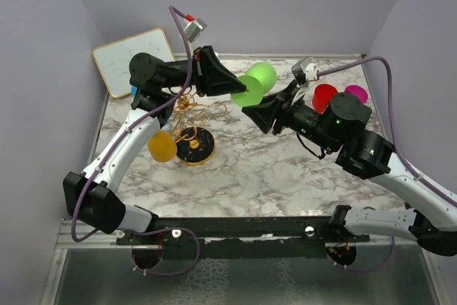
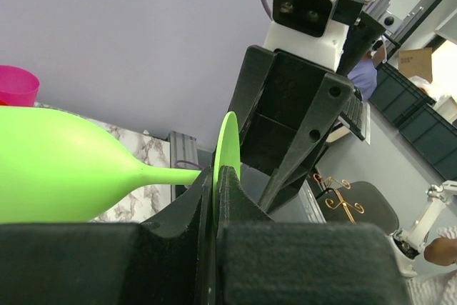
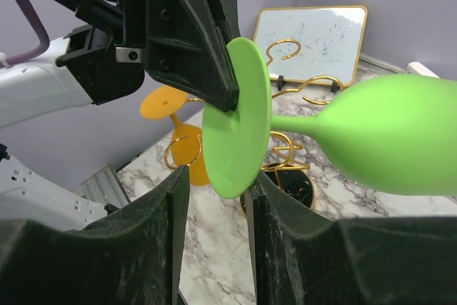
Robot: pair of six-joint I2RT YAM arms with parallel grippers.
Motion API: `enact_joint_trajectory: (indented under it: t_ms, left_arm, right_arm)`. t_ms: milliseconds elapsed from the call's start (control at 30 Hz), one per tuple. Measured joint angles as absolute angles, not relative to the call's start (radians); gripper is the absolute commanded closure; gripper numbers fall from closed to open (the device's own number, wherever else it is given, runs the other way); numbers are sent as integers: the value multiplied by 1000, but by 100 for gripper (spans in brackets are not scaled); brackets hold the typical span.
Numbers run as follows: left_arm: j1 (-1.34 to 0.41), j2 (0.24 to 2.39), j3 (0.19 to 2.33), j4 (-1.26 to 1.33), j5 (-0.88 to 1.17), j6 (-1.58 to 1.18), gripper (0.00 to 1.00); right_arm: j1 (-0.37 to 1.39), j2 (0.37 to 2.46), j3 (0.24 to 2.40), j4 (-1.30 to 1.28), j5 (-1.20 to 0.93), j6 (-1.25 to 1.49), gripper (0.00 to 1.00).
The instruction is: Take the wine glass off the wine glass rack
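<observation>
Seemingly mid-handover, clear of the wine glass rack: left claw pinches the green wine glass by its foot, while the right claw straddles that foot part-spread and next needs to clamp.

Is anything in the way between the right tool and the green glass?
Nothing visible. The green glass has its foot inside the open right tool, and the left tool pinches the foot's rim.

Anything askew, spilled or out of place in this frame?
The green wine glass lies sideways in mid-air, off the wine glass rack. The left gripper pinches its foot, and the right gripper, fingers open, straddles the same foot. It looks like a handover, not a mishap. Nothing is spilled.
</observation>
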State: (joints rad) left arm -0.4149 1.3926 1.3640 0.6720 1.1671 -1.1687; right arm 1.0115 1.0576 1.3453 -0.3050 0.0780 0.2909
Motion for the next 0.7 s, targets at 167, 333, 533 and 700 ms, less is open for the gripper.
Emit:
enact_joint_trajectory:
  t_ms: [167, 333, 533, 700]
  left_arm:
    - [-415, 1389, 1360, 672, 1168, -1168, 100]
    - [-415, 1359, 1336, 673, 1168, -1164, 100]
    - [-414, 1341, 1326, 693, 1168, -1140, 100]
    - [-416, 1328, 1317, 689, 1168, -1119, 38]
  right_arm:
    - [1011, 1047, 1345, -298, 90, 290, 75]
    - [1011, 1047, 1345, -292, 93, 294, 90]
    - [1011, 1042, 1338, -276, 94, 320, 99]
    - [1011, 1030, 1314, -249, 97, 315, 99]
